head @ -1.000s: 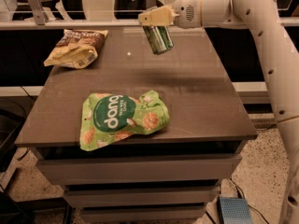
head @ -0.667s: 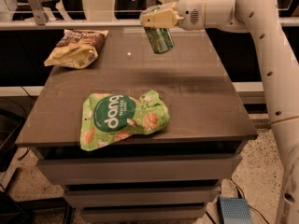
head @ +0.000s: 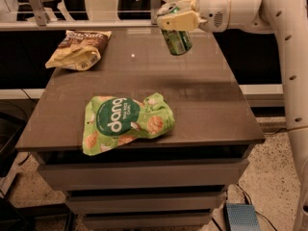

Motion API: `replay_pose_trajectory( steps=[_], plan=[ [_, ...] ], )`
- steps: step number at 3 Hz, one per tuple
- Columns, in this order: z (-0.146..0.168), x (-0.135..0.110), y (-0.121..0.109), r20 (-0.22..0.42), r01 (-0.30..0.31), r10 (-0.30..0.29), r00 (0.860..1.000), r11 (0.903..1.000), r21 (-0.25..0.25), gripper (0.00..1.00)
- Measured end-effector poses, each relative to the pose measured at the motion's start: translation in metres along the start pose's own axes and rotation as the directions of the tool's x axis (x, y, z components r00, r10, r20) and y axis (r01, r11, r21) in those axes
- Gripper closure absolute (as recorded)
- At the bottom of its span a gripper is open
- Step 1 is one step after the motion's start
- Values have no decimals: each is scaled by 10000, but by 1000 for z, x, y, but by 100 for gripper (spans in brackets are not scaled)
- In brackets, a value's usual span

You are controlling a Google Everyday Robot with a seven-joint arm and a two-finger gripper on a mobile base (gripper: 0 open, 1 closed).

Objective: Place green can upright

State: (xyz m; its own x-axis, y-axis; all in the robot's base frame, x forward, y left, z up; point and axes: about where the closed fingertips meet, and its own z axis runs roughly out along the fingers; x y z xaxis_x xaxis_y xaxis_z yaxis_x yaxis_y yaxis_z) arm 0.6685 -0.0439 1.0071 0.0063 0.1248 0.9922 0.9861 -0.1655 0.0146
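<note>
The green can point(head: 177, 39) is a slim green drink can with a silver top rim. It hangs nearly upright, slightly tilted, in the air above the far right part of the dark table point(head: 202, 100). My gripper point(head: 174, 18) comes in from the right on a white arm and is shut on the can's upper part, with pale fingers point(head: 177, 21) across it. The can's bottom is clear of the tabletop.
A flat green "dang" snack bag point(head: 124, 121) lies near the table's front edge, left of centre. A brown and yellow chip bag point(head: 79, 48) lies at the far left corner. A metal rail and chairs stand behind the table. Drawers sit below the top.
The gripper with the can has shifted slightly to the right and a little up. The bags have not moved.
</note>
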Motion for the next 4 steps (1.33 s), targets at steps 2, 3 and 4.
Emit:
replay_pose_trajectory(
  steps=[2,3,4],
  plan=[
    [3,-13,-1,-401,185,-172,9990,9993,323,100],
    [-10,-28,-6,-998,505,-461,9939,9979,416,100],
    [-31,-33,-14,-1249,983,-905,9880,9935,581,100]
  ],
)
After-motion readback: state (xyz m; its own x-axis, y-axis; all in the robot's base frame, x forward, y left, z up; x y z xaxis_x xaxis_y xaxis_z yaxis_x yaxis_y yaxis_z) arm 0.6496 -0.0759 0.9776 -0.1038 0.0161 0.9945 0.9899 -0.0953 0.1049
